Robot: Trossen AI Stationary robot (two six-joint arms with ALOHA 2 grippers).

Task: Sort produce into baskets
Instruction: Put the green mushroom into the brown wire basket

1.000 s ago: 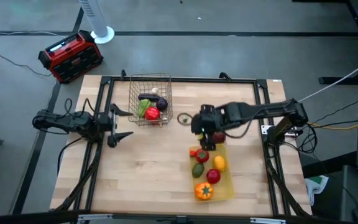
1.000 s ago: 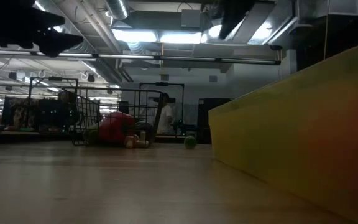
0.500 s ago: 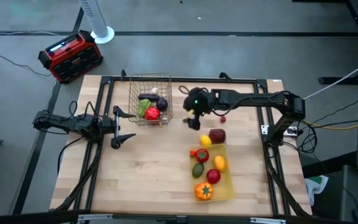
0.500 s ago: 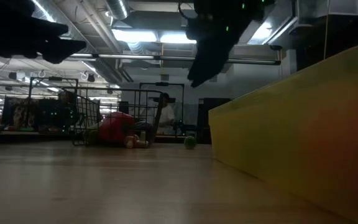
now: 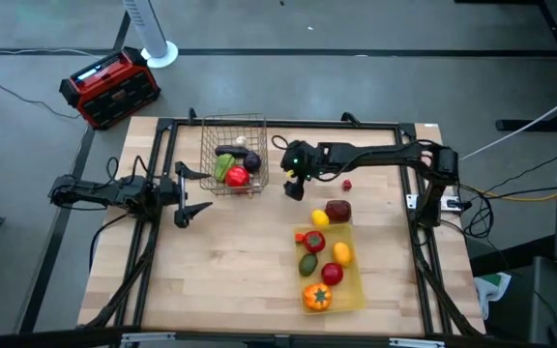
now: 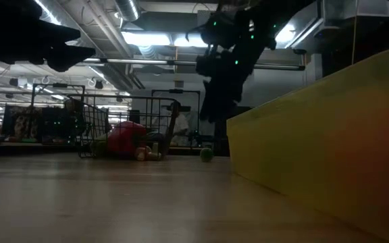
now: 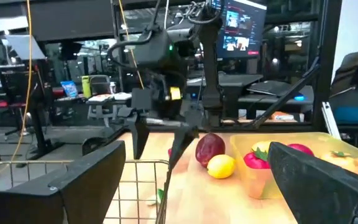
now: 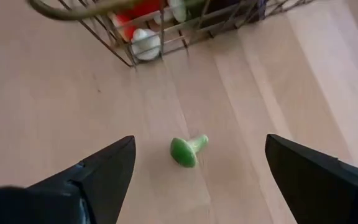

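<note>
Your right gripper (image 8: 191, 186) hangs with fingers spread wide over a small green stalked toy vegetable (image 8: 187, 150) lying on its side on the pale wooden table (image 8: 55, 112), stalk toward the dark wire-mesh basket (image 8: 166, 37). Only the right wrist view shows it lengthwise; the low view shows a round dot (image 6: 206, 154). Your left gripper (image 5: 188, 194), also spread, waits beside the basket.

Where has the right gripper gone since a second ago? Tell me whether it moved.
Yes. In the high view the right gripper moved off the yellow tray's far end toward the wire basket, now open over a small green piece.
</note>
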